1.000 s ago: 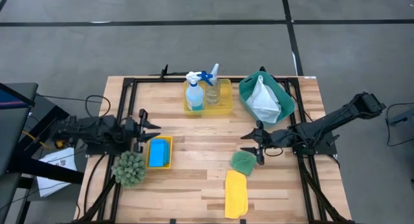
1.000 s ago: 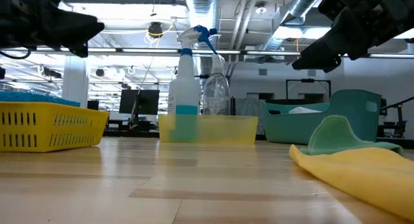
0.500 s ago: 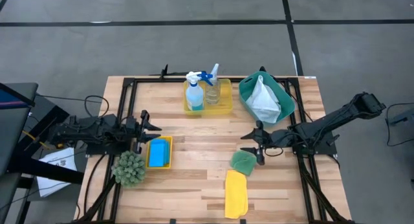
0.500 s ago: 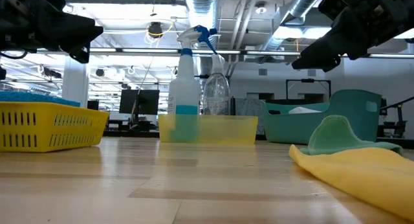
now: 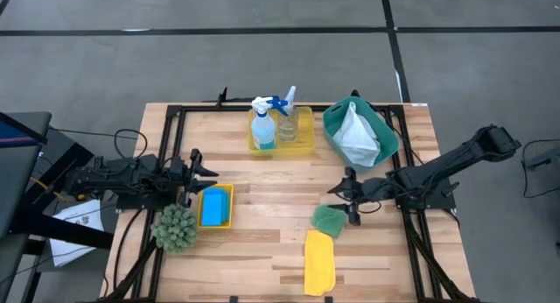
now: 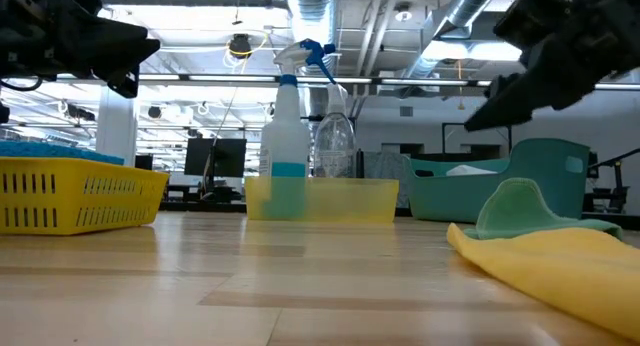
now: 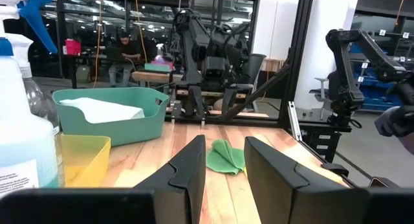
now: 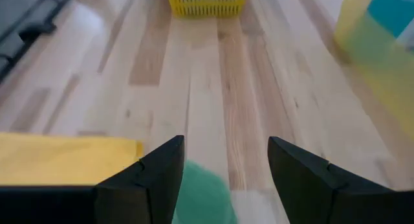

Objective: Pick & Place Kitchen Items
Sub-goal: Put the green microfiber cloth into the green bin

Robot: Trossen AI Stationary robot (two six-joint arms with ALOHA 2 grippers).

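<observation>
Though barely seen low, blue sponge (image 5: pixel 213 206) overhead.

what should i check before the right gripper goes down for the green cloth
1. Right gripper open, nothing held: ok.
2. Right gripper over green cloth: ok, cloth shows between its fingers in the wrist view.
3. Green cloth apart from yellow cloth: not ok, their edges meet.
4. Teal bin has room: cannot tell, white cloth fills much of it.
5. Left gripper out of the way: ok, beside the sponge tray.
</observation>
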